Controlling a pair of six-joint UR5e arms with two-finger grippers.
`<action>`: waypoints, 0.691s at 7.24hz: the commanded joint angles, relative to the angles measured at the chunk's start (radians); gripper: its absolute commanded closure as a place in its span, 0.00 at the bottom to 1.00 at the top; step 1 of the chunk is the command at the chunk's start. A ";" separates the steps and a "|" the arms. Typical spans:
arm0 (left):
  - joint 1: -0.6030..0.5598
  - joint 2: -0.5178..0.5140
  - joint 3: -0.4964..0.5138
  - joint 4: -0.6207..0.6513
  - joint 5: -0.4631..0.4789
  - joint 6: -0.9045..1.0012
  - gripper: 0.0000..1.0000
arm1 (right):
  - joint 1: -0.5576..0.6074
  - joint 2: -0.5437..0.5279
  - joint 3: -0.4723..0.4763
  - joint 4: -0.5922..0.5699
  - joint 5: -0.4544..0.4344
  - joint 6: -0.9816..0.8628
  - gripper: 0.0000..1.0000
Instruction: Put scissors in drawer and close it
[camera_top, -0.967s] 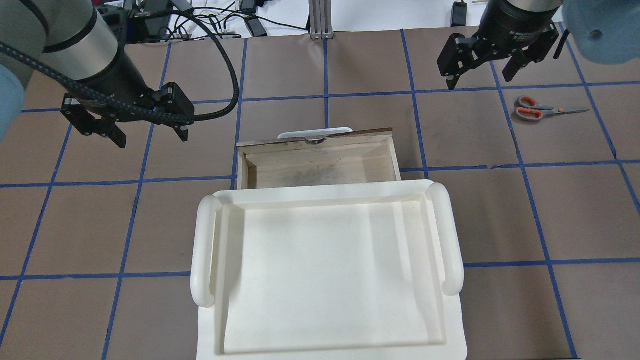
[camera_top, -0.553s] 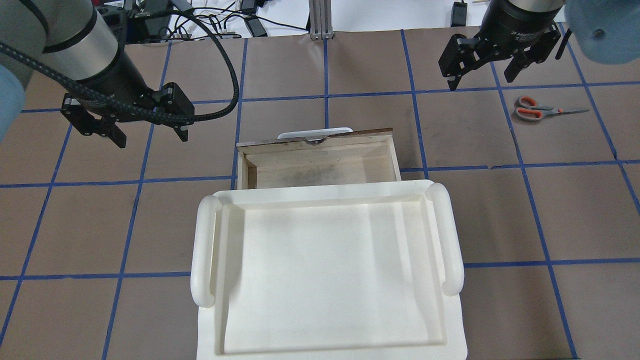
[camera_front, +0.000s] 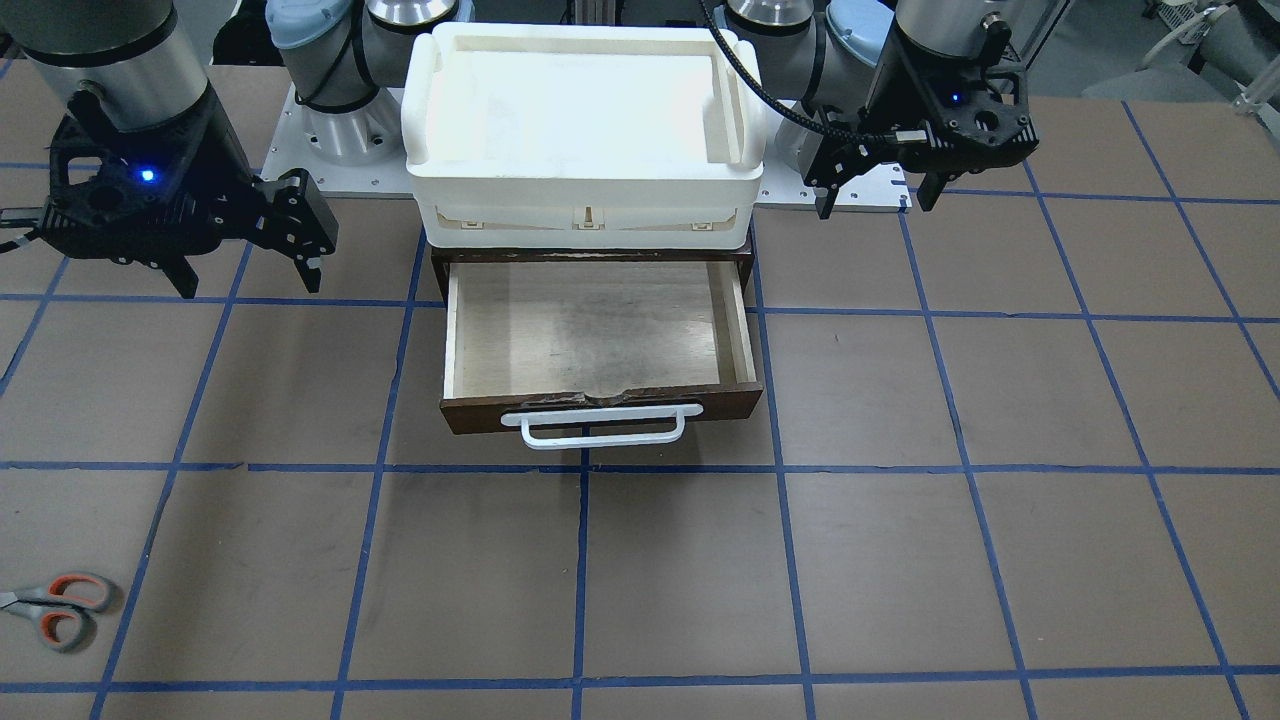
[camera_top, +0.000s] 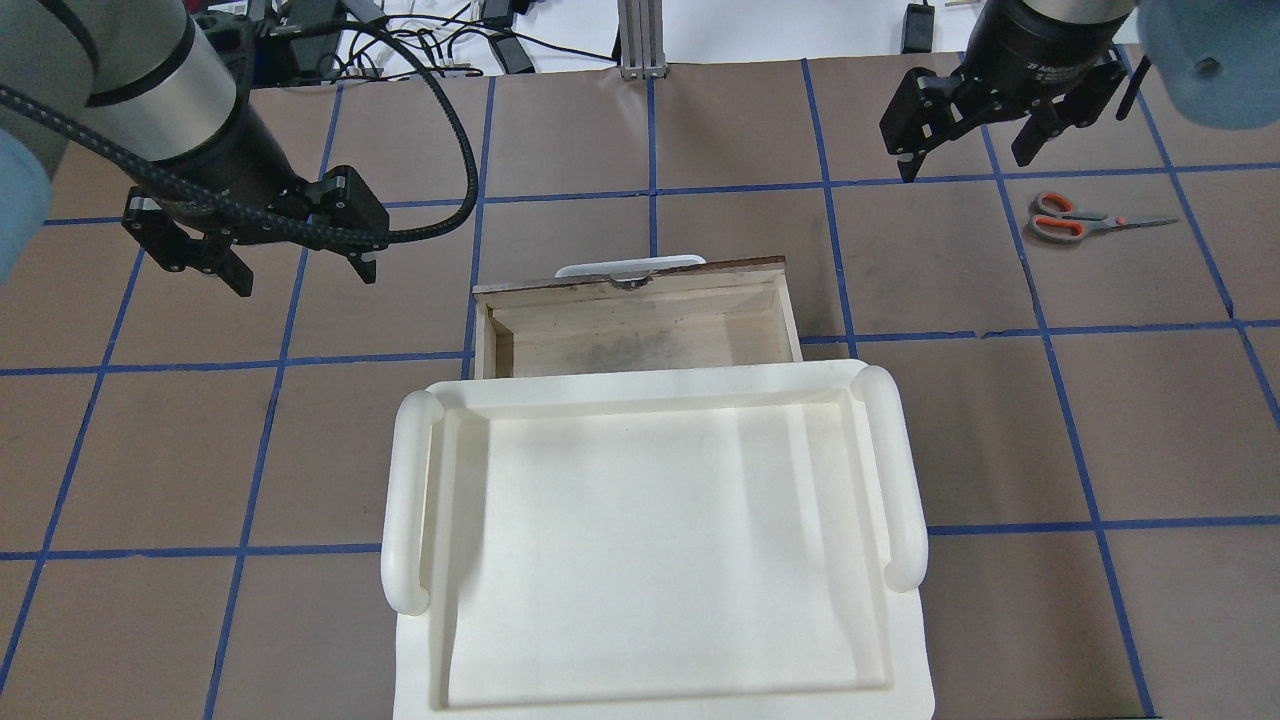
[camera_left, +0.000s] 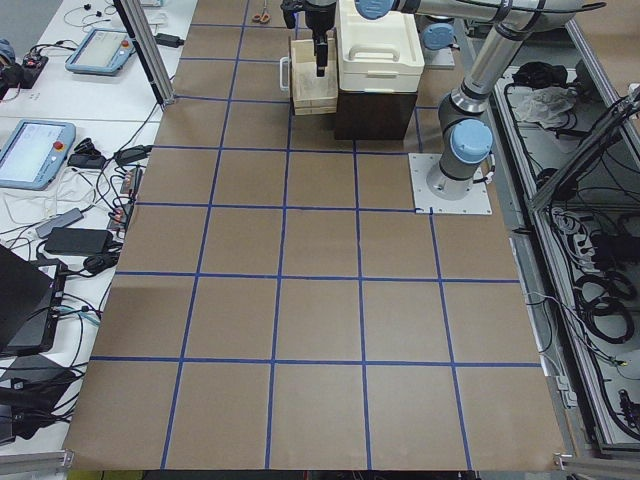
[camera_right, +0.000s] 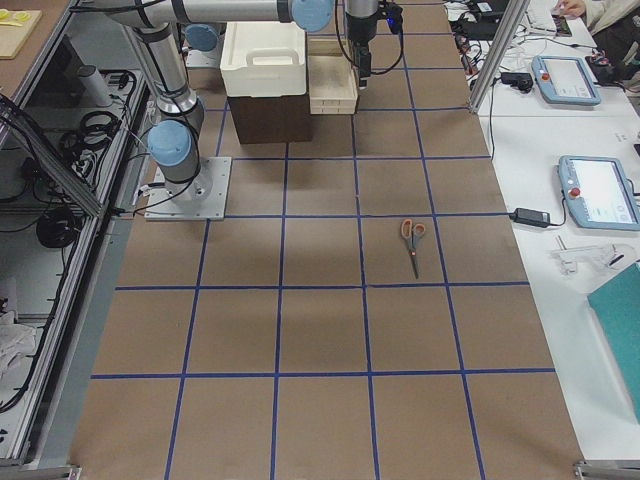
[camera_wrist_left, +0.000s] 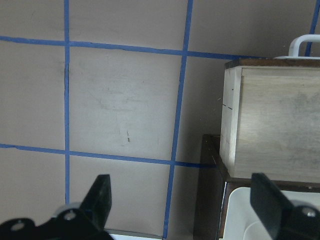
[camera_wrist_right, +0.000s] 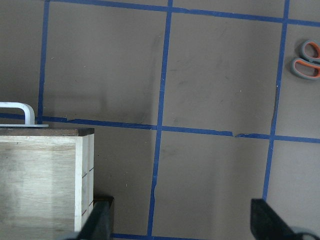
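Observation:
The scissors (camera_top: 1075, 218), grey handles with orange lining, lie flat on the table at the far right; they also show in the front view (camera_front: 55, 605) and the right wrist view (camera_wrist_right: 306, 59). The drawer (camera_top: 700, 270) stands pulled open and empty, with a pale wood inside, a dark front (camera_front: 470, 415) and a white bar handle. My right gripper (camera_top: 963, 165) hangs open and empty above the table, left of and beyond the scissors. My left gripper (camera_top: 303, 275) hangs open and empty to the left of the drawer.
A white plastic tray (camera_top: 410, 500) sits on top of the dark cabinet that holds the drawer. The brown table mat is marked with a blue tape grid. Cables and devices lie along the table's far edge.
My right gripper has shifted slightly to the right, towards the scissors. My left gripper, the drawer and the scissors have not moved.

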 joint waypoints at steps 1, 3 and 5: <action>0.000 0.000 0.001 0.000 0.000 0.000 0.00 | -0.014 0.004 0.000 -0.007 0.006 -0.110 0.00; 0.000 0.000 0.000 0.000 0.000 0.000 0.00 | -0.110 0.009 0.000 -0.015 0.009 -0.397 0.00; 0.000 0.000 -0.001 0.000 0.000 0.000 0.00 | -0.240 0.041 0.000 -0.025 0.021 -0.769 0.00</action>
